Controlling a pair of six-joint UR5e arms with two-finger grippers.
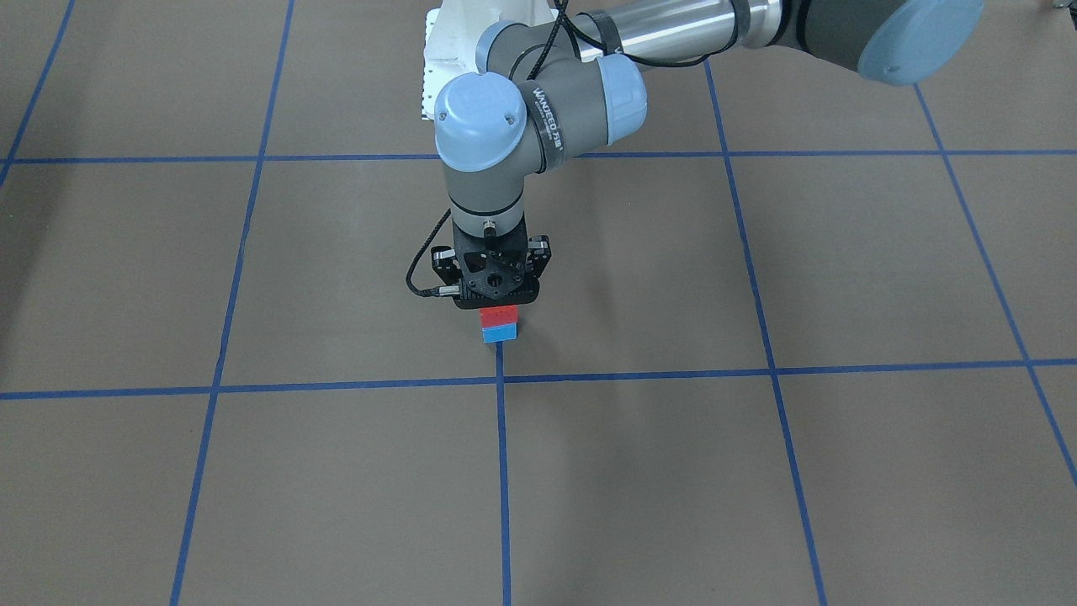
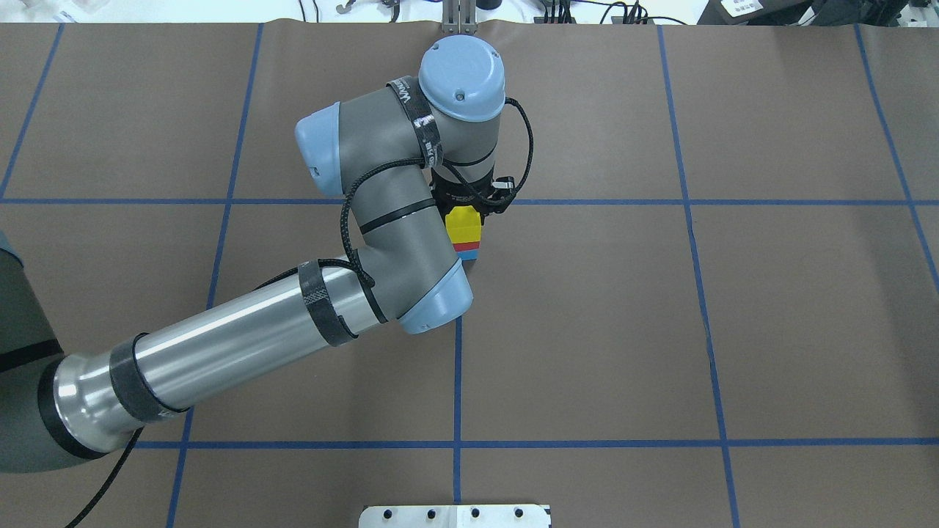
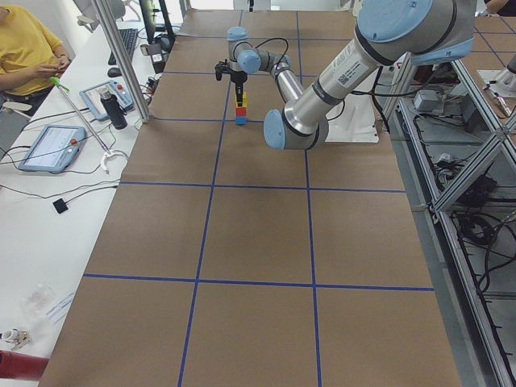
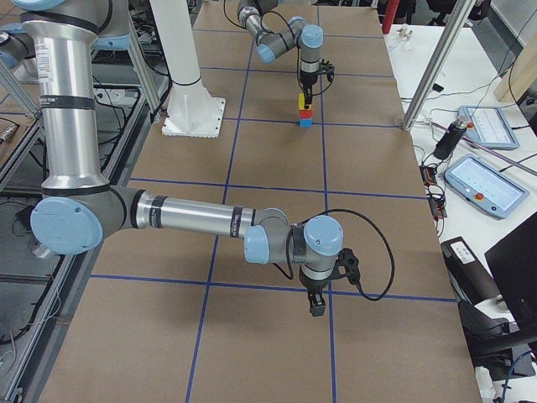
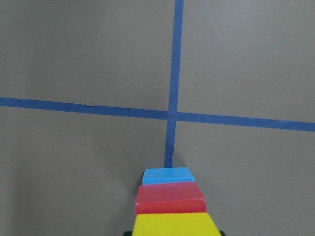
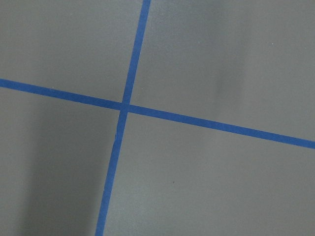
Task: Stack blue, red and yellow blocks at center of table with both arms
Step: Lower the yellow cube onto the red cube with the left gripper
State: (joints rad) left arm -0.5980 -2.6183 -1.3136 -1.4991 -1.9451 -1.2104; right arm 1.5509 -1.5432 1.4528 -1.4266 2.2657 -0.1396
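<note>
A stack stands at the table's centre, by a crossing of blue tape lines: blue block (image 1: 499, 334) at the bottom, red block (image 1: 497, 316) on it, yellow block (image 2: 464, 226) on top. The left wrist view shows the yellow (image 5: 174, 224), red (image 5: 170, 198) and blue (image 5: 168, 175) blocks in line. My left gripper (image 1: 498, 305) points straight down over the stack, shut on the yellow block, which rests on the red one. My right gripper (image 4: 317, 309) hangs low over bare table far from the stack. I cannot tell whether it is open or shut.
The robot's white base plate (image 2: 455, 515) lies at the table's near edge. Blue tape lines (image 6: 129, 105) grid the brown table. A side table with tablets (image 3: 50, 147) and a seated person (image 3: 24, 48) runs along the far side.
</note>
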